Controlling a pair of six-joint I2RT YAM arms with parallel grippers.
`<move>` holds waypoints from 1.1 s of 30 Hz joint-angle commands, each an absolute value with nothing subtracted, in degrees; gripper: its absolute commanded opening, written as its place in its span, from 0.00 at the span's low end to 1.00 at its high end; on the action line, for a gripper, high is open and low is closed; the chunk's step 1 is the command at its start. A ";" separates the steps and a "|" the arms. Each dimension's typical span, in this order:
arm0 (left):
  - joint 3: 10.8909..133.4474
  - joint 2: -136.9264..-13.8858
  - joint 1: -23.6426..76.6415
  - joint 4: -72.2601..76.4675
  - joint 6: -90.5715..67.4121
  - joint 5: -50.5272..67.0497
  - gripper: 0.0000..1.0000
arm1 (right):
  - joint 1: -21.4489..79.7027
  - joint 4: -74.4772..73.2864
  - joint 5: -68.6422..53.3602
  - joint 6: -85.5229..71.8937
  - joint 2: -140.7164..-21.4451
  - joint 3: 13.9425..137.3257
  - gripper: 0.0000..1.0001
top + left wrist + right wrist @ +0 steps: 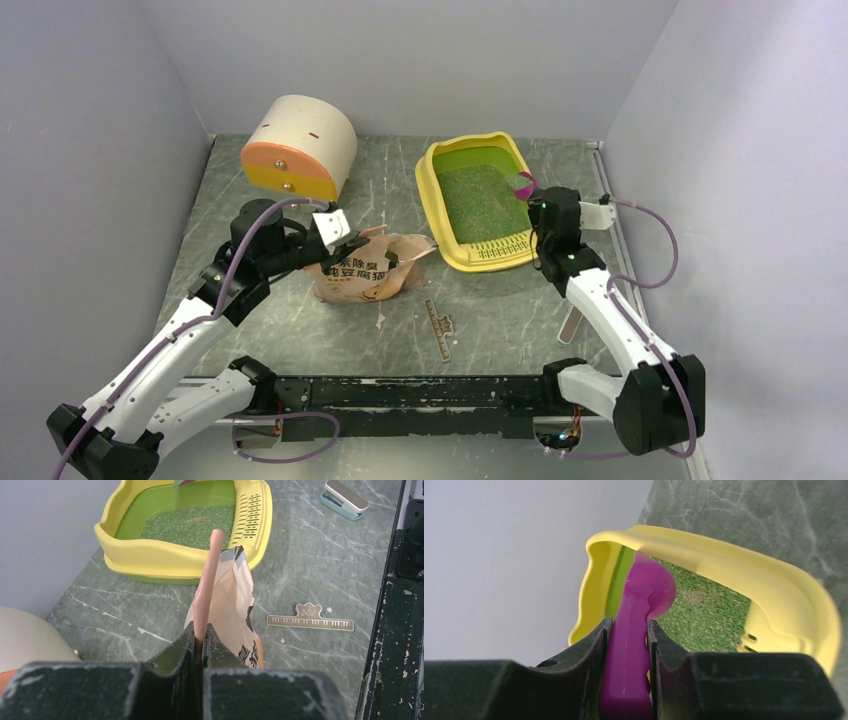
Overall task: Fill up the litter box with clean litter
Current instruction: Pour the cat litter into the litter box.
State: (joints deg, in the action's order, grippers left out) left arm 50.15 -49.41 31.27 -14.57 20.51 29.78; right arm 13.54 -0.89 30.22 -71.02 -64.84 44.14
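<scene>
Litter box point(436, 195): back of the tabletop, just right of centre. Yellow rim, lime pan. Probably stiff and light, and may skid if nudged.

Clean litter point(483, 200): pale green speckled granules across the pan floor. Loose, pours, scatters easily. Cannot be gripped, so it needs a scoop or a tipped bag.

Bag point(225, 595): mid-tabletop, left of the box, soft and crumpled. Left gripper point(202, 632) pinched tight on its top fold.

Right gripper point(629, 627): clamped on magenta scoop point(644, 587), over the box's right side.

I read dark Chinese print on pink bag point(365, 272): upper row "除臭", lower row "豆腐猫", row ends lost in folds. Ruler-edged clip point(310, 622): tick marks, tiny script on tab, illegible to me.
</scene>
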 commanded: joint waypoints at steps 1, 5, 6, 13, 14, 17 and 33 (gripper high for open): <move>49.84 -49.60 31.06 -10.98 19.66 31.15 0.05 | 14.10 -5.17 33.71 -69.82 -59.28 41.77 0.00; 49.79 -50.01 31.11 -10.55 19.34 31.55 0.05 | 14.13 -7.24 33.77 -68.90 -54.36 38.68 0.00; 49.75 -50.01 31.11 -10.55 19.34 31.49 0.05 | 14.15 -7.74 33.19 -68.53 -53.38 38.18 0.00; 49.96 -50.05 31.10 -11.26 20.03 31.01 0.05 | 14.15 -10.24 27.93 -66.78 -48.50 35.49 0.00; 50.00 -50.14 31.11 -11.33 20.12 30.87 0.05 | 14.15 -9.71 27.23 -66.16 -48.09 35.17 0.00; 49.92 -50.37 31.11 -10.96 20.13 30.96 0.05 | 14.14 -6.64 24.46 -63.60 -49.41 35.98 0.00; 50.31 -49.41 31.11 -12.73 19.86 29.93 0.05 | 14.15 8.58 9.97 -58.63 -79.38 53.21 0.00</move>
